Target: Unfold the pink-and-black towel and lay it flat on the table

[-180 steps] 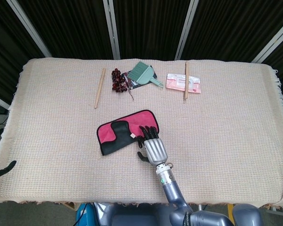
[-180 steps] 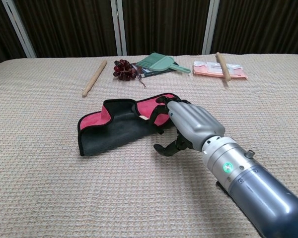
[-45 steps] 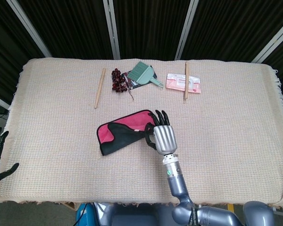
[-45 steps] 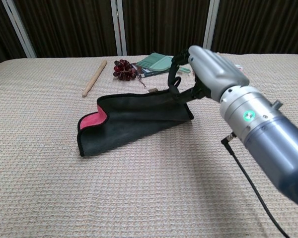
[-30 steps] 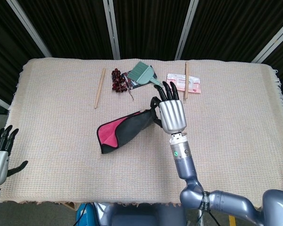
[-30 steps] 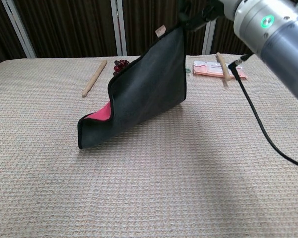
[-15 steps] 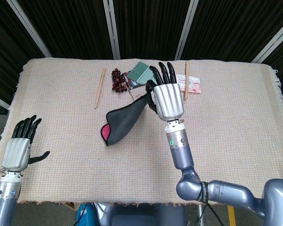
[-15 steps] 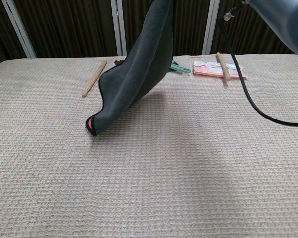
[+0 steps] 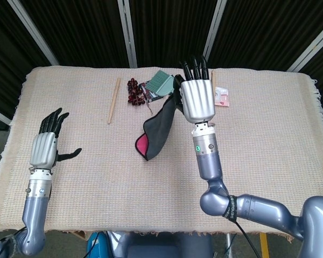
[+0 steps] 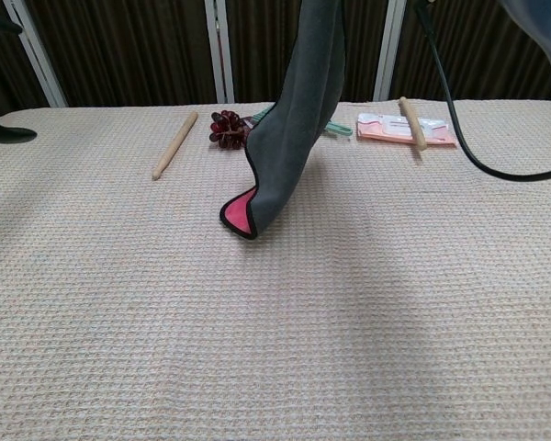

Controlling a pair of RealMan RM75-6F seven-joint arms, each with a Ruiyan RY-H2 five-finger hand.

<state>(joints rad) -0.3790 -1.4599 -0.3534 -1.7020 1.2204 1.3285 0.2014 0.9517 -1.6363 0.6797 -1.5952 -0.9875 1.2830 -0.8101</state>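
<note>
The pink-and-black towel [image 9: 157, 130] hangs from my right hand [image 9: 196, 97], which grips its top corner high above the table. Its dark side faces out and a pink inner fold shows at the bottom. In the chest view the towel [image 10: 289, 119] drapes down from the top edge, its lowest corner just touching the cloth; the right hand itself is out of that frame. My left hand [image 9: 47, 144] hovers over the table's left side with fingers spread, holding nothing. Only its fingertips [image 10: 5, 134] show at the left edge of the chest view.
Along the far side lie a wooden stick [image 9: 113, 100], a bunch of dark grapes [image 9: 134, 91], a green dustpan brush [image 9: 160, 84], a pink packet [image 9: 220, 97] and a second stick [image 9: 212, 86]. A black cable [image 10: 459, 147] hangs from my right arm.
My right hand has lifted the towel higher and carried it rightward, so it now hangs nearly vertical. My left hand has moved inward over the table.
</note>
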